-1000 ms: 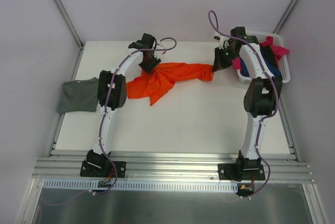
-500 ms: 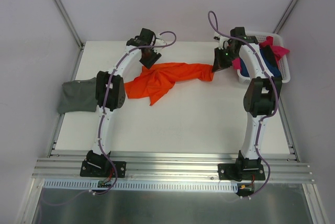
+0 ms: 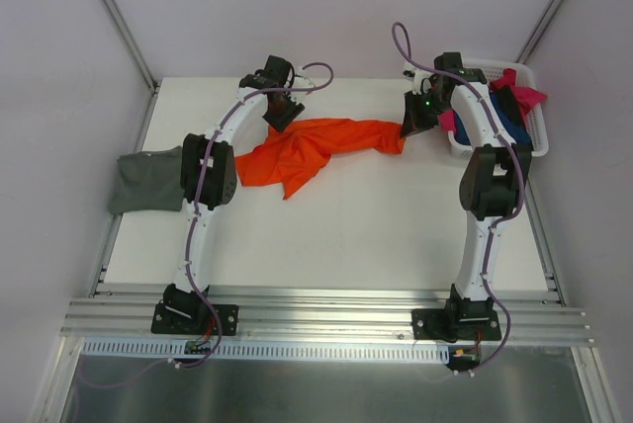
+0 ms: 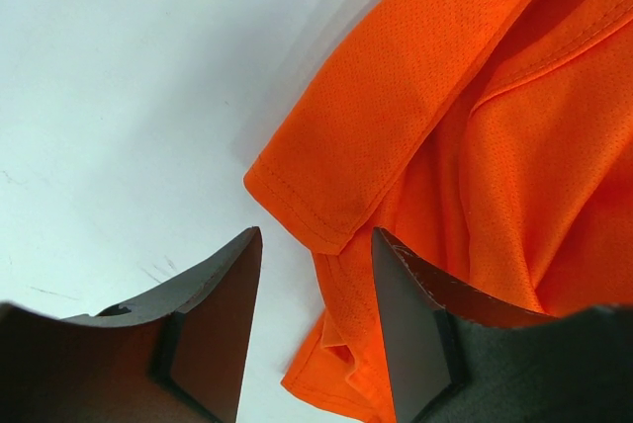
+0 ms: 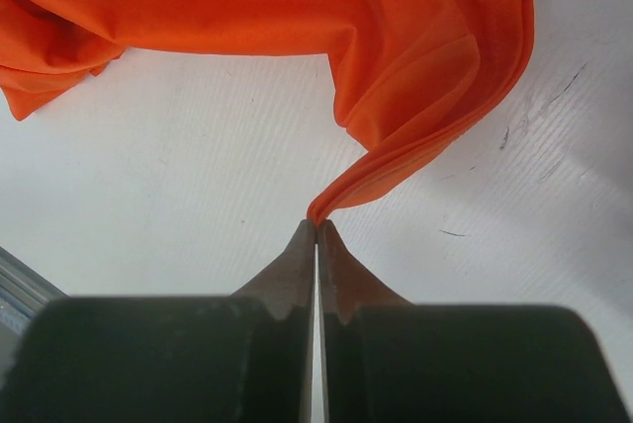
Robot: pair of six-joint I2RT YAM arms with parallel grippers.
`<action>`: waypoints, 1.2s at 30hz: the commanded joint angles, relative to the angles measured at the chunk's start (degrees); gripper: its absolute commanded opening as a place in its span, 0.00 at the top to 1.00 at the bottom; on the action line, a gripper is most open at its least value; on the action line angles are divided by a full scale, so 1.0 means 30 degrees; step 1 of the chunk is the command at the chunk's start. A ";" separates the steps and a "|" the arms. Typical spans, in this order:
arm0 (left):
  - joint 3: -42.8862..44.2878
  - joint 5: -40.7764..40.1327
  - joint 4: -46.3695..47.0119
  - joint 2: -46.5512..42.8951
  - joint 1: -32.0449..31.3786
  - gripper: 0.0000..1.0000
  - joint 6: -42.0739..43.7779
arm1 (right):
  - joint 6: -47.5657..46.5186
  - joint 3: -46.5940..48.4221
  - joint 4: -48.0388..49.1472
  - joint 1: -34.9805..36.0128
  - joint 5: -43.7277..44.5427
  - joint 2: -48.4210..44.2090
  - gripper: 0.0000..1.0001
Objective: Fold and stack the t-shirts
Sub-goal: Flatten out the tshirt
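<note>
Right gripper (image 5: 316,227) pinches rumpled orange t-shirt (image 5: 247,8), seemingly by hem.

A white table (image 3: 346,235) fills the middle, flat and smooth, with a few small dark scratches. Pale grey walls (image 3: 326,8) stand close around it. One thin metal bar (image 3: 116,13) leans up at 11 o'clock, and another bar (image 3: 553,8) at 1 o'clock. At 6 o'clock, silver rails (image 3: 326,312) run along the table's edge, above a shiny metal sheet (image 3: 326,388). The light is soft and even.
</note>
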 commanded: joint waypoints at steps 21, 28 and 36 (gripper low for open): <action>-0.0672 -0.0222 -0.0005 0.0130 0.0534 0.53 0.0310 | -0.0057 0.0695 0.0031 0.0210 0.0182 -0.0230 0.99; -0.0642 -0.0221 0.0024 0.0422 0.0593 0.58 0.0486 | -0.0086 0.0696 0.0089 0.0298 0.0211 -0.0201 1.00; -0.0642 -0.0222 0.0024 0.0452 0.0593 0.60 0.0604 | -0.0086 0.0724 0.0089 0.0327 0.0241 -0.0143 0.99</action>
